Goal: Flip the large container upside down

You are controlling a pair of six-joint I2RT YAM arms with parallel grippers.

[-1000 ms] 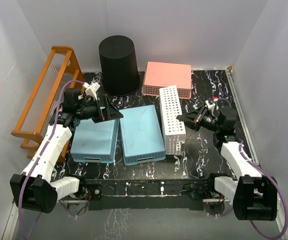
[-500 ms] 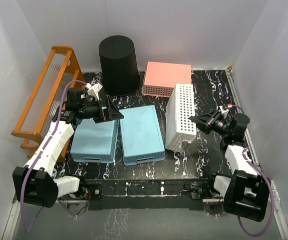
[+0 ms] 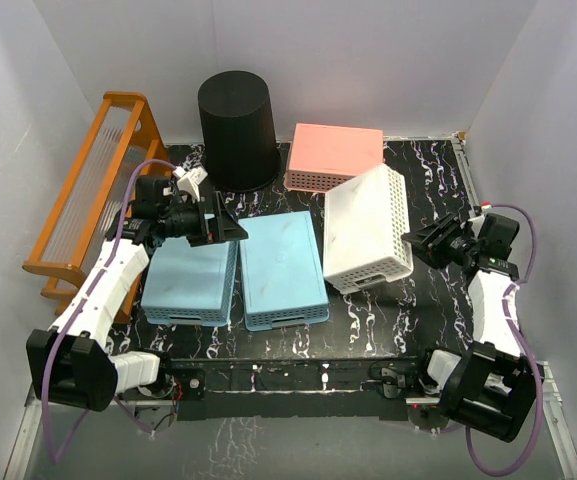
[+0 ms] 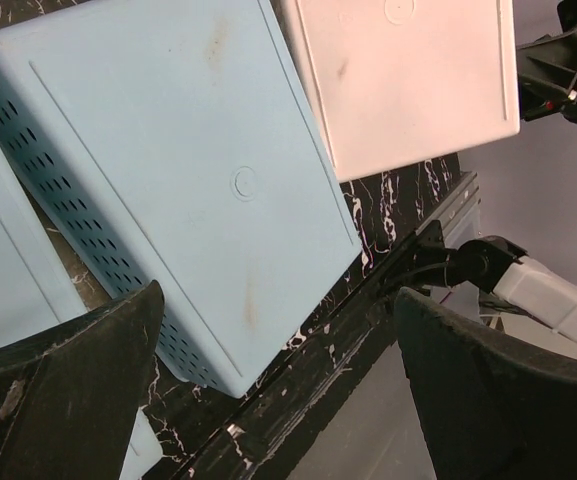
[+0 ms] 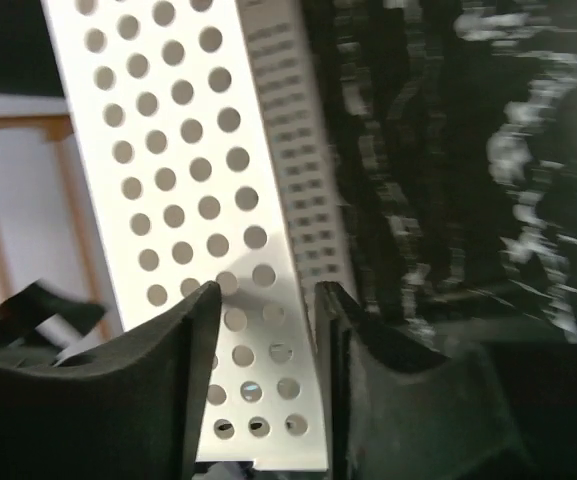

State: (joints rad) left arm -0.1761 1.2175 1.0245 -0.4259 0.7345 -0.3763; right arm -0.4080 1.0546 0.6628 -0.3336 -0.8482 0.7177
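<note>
The large container is the white basket. A black round ribbed bucket stands at the back of the table with its narrower closed end up. The white basket shows in both wrist views. My left gripper is open and empty, hovering over the far edge of the left blue basket, a short way in front of the bucket. Its fingers stand wide apart in the left wrist view. My right gripper is open at the right side of the white basket. That basket's perforated wall shows just beyond its jaws.
A second blue basket lies bottom up in the middle and also shows in the left wrist view. A pink basket lies right of the bucket. An orange rack stands along the left wall. White walls enclose the table.
The white basket has tipped over to the right, from standing on its long side to leaning at a tilt. My right arm has drawn back to the right. The left arm has hardly moved.
</note>
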